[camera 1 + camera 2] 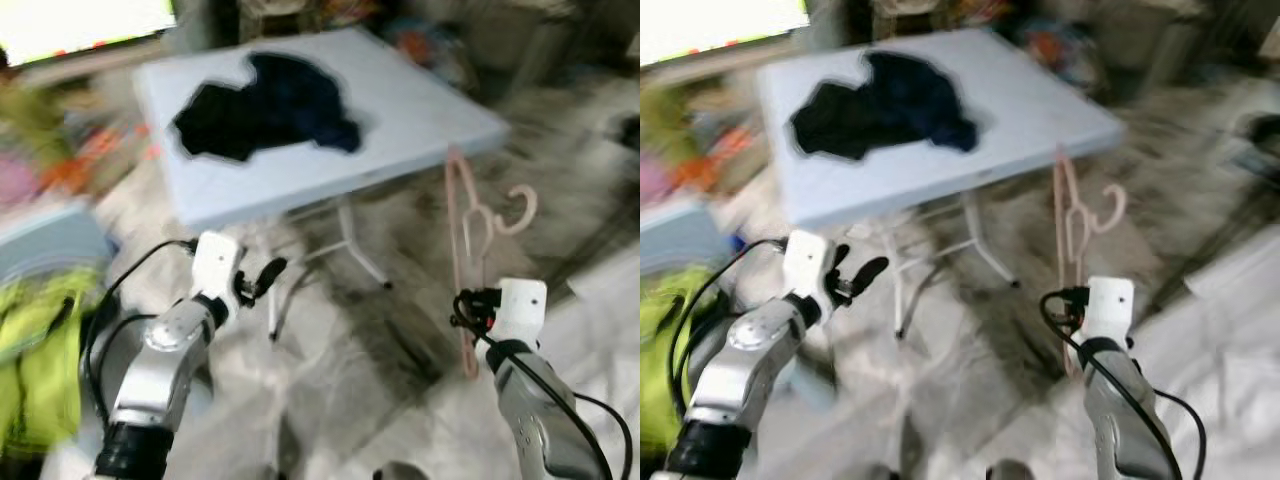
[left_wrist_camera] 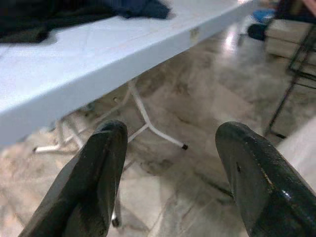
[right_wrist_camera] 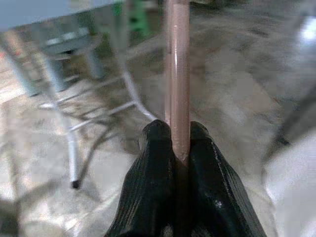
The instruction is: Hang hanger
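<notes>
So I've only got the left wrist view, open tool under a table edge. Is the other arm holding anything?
Observer: Yes. The right tool is shut on the bar of a pink hanger.
Operator: Where is that hanger relative to the table?
Observer: It stands roughly upright just off the right corner of the white folding table, clear of it. Its hook points to the robot's right, away from the table.
Operator: And what's on my left side?
Observer: A heap of yellow-green fabric lies low at the robot's left, beside the left arm. The head views are blurred, so I can't say more about it.
</notes>
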`<state>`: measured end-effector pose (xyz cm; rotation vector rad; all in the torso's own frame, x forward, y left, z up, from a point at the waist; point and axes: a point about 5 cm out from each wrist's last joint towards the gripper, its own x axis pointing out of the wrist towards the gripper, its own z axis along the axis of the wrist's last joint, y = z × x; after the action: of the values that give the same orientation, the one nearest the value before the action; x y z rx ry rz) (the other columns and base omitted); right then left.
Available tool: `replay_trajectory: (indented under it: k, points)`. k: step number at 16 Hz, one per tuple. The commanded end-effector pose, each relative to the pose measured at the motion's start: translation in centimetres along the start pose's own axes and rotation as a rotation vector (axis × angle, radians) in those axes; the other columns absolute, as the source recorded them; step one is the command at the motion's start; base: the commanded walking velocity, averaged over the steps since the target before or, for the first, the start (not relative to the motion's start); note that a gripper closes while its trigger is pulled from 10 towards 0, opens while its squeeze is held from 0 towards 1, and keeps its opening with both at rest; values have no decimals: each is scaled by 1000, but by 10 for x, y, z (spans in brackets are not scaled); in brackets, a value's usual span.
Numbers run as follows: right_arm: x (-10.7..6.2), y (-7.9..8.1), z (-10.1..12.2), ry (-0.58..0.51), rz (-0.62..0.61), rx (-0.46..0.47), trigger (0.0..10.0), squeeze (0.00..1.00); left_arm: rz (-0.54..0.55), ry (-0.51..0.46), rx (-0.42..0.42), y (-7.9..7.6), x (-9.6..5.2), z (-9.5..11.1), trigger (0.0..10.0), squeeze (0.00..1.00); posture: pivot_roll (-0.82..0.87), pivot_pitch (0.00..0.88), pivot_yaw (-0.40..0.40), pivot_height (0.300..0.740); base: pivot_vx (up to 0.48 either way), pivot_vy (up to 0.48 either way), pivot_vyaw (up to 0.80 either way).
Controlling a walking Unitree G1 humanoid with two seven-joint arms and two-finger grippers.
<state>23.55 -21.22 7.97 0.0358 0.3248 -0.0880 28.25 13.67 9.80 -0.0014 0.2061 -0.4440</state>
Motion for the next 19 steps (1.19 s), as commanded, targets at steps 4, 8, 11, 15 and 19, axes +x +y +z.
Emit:
replay_trajectory:
  k: [4, 8, 11, 15, 19]
  points:
    - [1, -10, 4, 1, -74, 14, 10000, 0, -43, -15, 10, -7, 2, 4, 10000, 0, -47, 0, 56, 740, 0, 480, -800]
    - [1, -11, 2, 5, -97, 14, 10000, 0, -96, -28, -2, -12, -1, 3, 10000, 0, -49, 0, 58, 740, 174, 386, -800]
    - [1, -10, 1, 7, -104, 16, 10000, 0, -128, -35, -8, -13, -1, 5, 10000, 0, -45, 0, 58, 740, 420, 85, -638]
    - [4, -14, 1, 17, -128, 36, 10000, 0, -132, -36, -12, -14, -2, 5, 10000, 0, -45, 0, 58, 740, 431, 0, -117]
    - [6, -15, 0, 31, -140, 47, 10000, 0, -156, -41, -1, -19, -2, 5, 10000, 0, -42, 0, 54, 740, 440, 0, 0]
